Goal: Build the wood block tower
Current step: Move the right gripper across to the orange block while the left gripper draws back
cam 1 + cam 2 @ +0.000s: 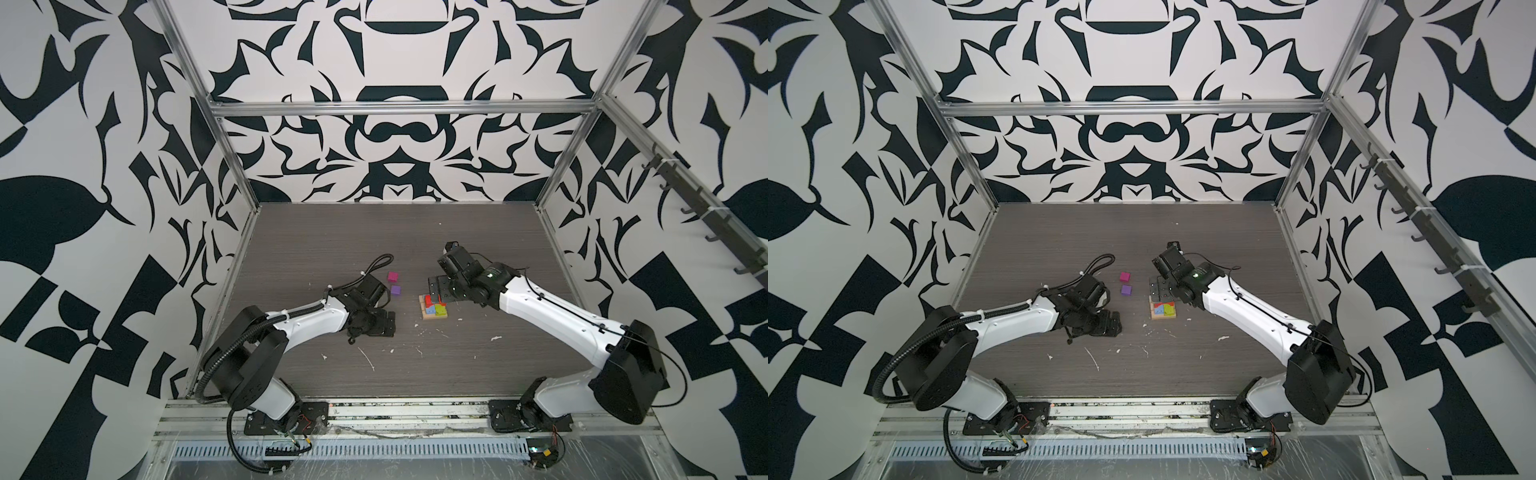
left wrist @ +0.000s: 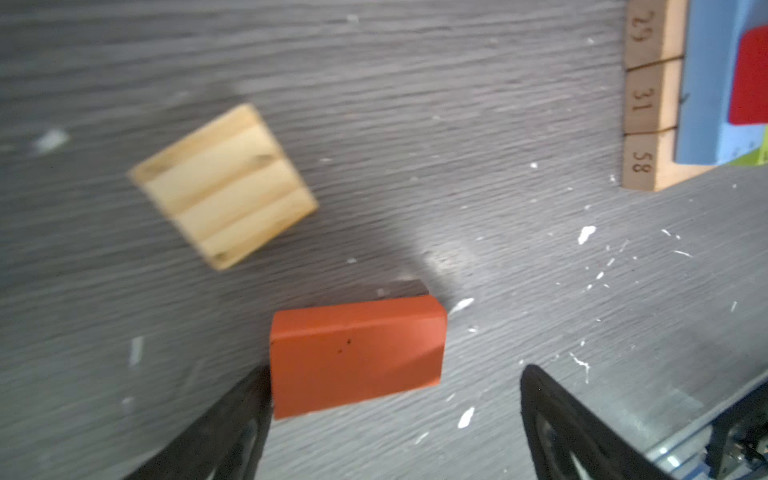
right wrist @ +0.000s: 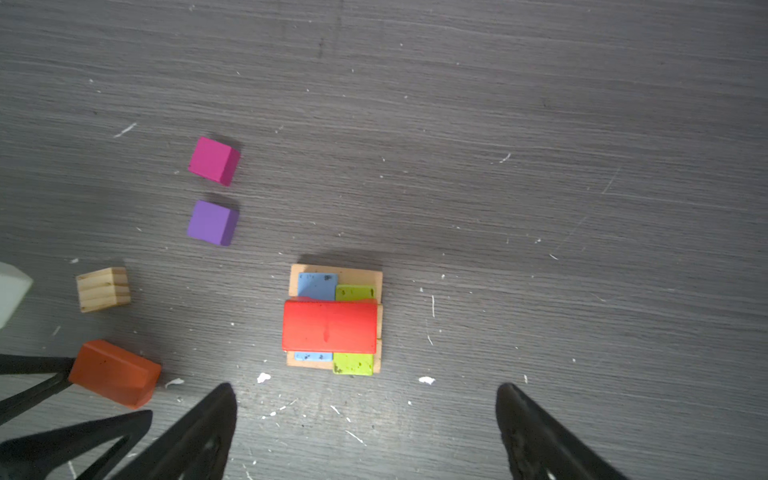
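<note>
The wood block tower (image 1: 434, 311) (image 1: 1163, 311) stands right of the table's middle in both top views. In the right wrist view its red arch (image 3: 329, 326) lies across blue (image 3: 317, 285) and lime (image 3: 353, 365) blocks on tan planks (image 3: 357, 272). My right gripper (image 3: 365, 386) (image 1: 441, 291) hangs open above it, holding nothing. My left gripper (image 2: 395, 374) (image 1: 387, 325) is open low over the table. The orange block (image 2: 355, 353) (image 3: 114, 372) lies between its fingers, against one and apart from the other. A tan cube (image 2: 224, 185) (image 3: 103, 289) lies just beyond.
A magenta cube (image 1: 392, 276) (image 3: 213, 161) and a purple cube (image 1: 395, 289) (image 3: 212, 222) sit side by side behind the left gripper. The left arm's cable loop (image 1: 380, 262) arches over the table. Patterned walls and aluminium posts (image 1: 232, 158) enclose the dark, white-flecked tabletop (image 1: 415, 232).
</note>
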`<action>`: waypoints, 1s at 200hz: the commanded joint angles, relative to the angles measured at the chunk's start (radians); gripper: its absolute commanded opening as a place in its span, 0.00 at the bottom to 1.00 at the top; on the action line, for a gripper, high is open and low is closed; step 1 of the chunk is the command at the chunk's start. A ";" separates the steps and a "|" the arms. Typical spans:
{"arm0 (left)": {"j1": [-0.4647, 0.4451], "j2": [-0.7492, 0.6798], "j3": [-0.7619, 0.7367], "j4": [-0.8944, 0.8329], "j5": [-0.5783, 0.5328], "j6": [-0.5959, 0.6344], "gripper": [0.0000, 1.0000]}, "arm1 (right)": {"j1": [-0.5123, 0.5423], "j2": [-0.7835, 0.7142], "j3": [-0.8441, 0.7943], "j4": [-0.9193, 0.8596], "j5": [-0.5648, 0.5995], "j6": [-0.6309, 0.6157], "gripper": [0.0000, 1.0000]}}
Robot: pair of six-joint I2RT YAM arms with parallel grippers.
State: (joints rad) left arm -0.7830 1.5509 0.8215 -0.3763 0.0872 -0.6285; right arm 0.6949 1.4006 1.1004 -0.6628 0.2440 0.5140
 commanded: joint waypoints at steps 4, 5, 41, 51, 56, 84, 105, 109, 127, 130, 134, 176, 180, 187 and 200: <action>-0.038 0.042 0.046 0.009 0.011 -0.045 0.95 | -0.001 -0.040 -0.017 0.003 0.028 0.022 1.00; -0.039 0.043 0.048 0.010 0.013 -0.047 0.95 | -0.001 -0.041 -0.018 0.002 0.028 0.023 1.00; -0.058 0.060 0.069 0.041 0.046 -0.079 0.95 | -0.001 -0.045 -0.037 0.005 0.014 0.060 1.00; -0.058 0.057 0.078 0.032 0.045 -0.077 0.95 | 0.001 -0.046 -0.036 0.001 0.009 0.063 1.00; -0.058 0.055 0.082 0.023 0.040 -0.075 0.95 | 0.004 -0.047 -0.036 -0.002 0.011 0.064 0.99; -0.055 0.030 0.101 -0.003 0.045 -0.055 0.98 | 0.048 -0.057 -0.036 -0.007 0.021 0.093 0.99; -0.040 0.018 0.128 -0.038 0.049 -0.037 0.99 | 0.087 -0.050 -0.029 -0.027 0.035 0.137 0.98; -0.036 0.017 0.134 -0.051 0.044 -0.032 0.99 | 0.096 -0.047 -0.029 -0.031 0.038 0.142 0.98; -0.010 0.008 0.156 -0.106 0.012 -0.016 0.99 | 0.137 -0.032 -0.022 -0.045 0.064 0.168 0.97; -0.002 0.006 0.156 -0.113 0.011 -0.016 0.99 | 0.144 -0.028 -0.021 -0.047 0.065 0.172 0.96; 0.006 0.002 0.157 -0.120 0.013 -0.016 0.99 | 0.153 -0.024 -0.019 -0.049 0.068 0.175 0.96; 0.092 -0.040 0.148 -0.180 0.018 -0.002 0.99 | 0.238 0.020 0.009 -0.051 0.095 0.222 0.95; 0.102 -0.043 0.146 -0.185 0.016 -0.002 0.99 | 0.247 0.025 0.013 -0.047 0.094 0.228 0.95; 0.120 -0.052 0.141 -0.191 0.016 -0.001 0.99 | 0.257 0.036 0.017 -0.040 0.092 0.234 0.94; 0.151 -0.069 0.129 -0.199 0.017 0.001 1.00 | 0.274 0.060 0.029 -0.038 0.094 0.248 0.94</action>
State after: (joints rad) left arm -0.6788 1.5253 0.9592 -0.5018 0.1146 -0.6426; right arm 0.9382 1.4372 1.0737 -0.6991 0.3023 0.7101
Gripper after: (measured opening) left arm 0.993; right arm 0.943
